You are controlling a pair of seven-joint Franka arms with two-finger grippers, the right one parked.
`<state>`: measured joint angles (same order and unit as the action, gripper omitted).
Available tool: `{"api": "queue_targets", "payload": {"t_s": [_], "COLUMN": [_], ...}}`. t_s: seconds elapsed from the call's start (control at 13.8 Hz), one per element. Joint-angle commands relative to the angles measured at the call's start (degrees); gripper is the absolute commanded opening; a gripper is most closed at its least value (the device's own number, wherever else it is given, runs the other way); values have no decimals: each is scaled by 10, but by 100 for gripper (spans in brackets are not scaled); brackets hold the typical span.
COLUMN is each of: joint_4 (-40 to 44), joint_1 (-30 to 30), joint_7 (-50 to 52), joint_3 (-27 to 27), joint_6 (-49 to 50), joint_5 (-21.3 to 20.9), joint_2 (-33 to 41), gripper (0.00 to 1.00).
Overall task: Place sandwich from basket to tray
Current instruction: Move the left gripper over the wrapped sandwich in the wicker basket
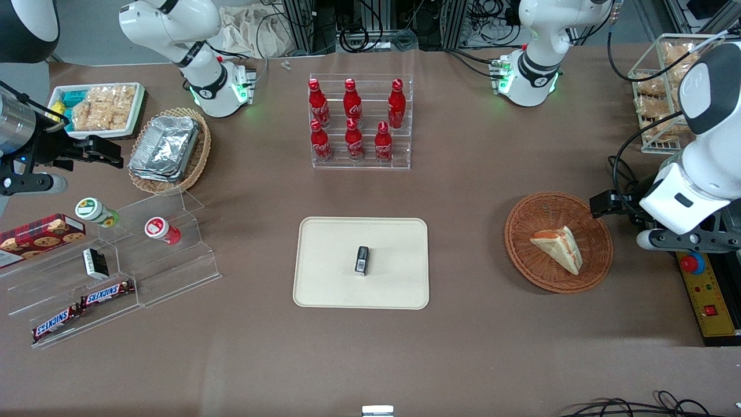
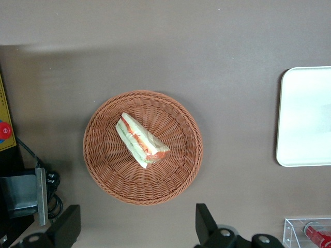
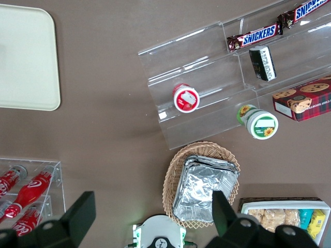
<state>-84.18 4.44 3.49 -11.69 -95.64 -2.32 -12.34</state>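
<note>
From the front camera I see the sandwich [image 1: 557, 247] lying in the reddish-brown basket [image 1: 524, 255], which sits on the brown worktop [image 1: 474, 185] toward the working arm's end. The cream tray [image 1: 330, 272] rests near the middle of the worktop, well apart from the basket, with a small dark packet [image 1: 362, 260] on it. Farther from the camera than the tray stands a clear rack of red bottles [image 1: 354, 121]. The left arm's hand [image 1: 605, 204] hangs just beside the basket's rim on the working arm's side; from here I only make out a dark block, so its fingers are hard to judge in this view.

On the left wrist camera I look straight down on the basket [image 2: 108, 170], with the sandwich [image 2: 140, 139] lying across its middle, red and green filling showing along one edge. The hand [image 2: 135, 230] is above the worktop [image 2: 165, 46] just outside the basket rim, its two dark fingers [image 2: 205, 223] spread wide apart and holding nothing. A corner of the tray [image 2: 302, 119] shows well clear of the basket.

On the right wrist camera I see one corner of the tray [image 3: 26, 62], a clear stepped stand [image 3: 207, 67] with Snickers bars [image 3: 254, 35], and a tan basket holding foil trays [image 3: 204, 188].
</note>
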Motion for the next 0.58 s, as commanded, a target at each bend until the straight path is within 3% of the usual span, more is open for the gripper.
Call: {"api": "queue_targets", "payload": {"t_s": [0.0,0.36,0.51], "joint_4": [8,6,-32], "joint_1": [0,2,3], "joint_7": [4,21,71], "joint_3": [-3,-1,-1], "joint_6": [7,-1,-38], "joint_5": [-11,-2,-5], "joint_2": [-3,-11,-8], "gripper": [100,100,100]}}
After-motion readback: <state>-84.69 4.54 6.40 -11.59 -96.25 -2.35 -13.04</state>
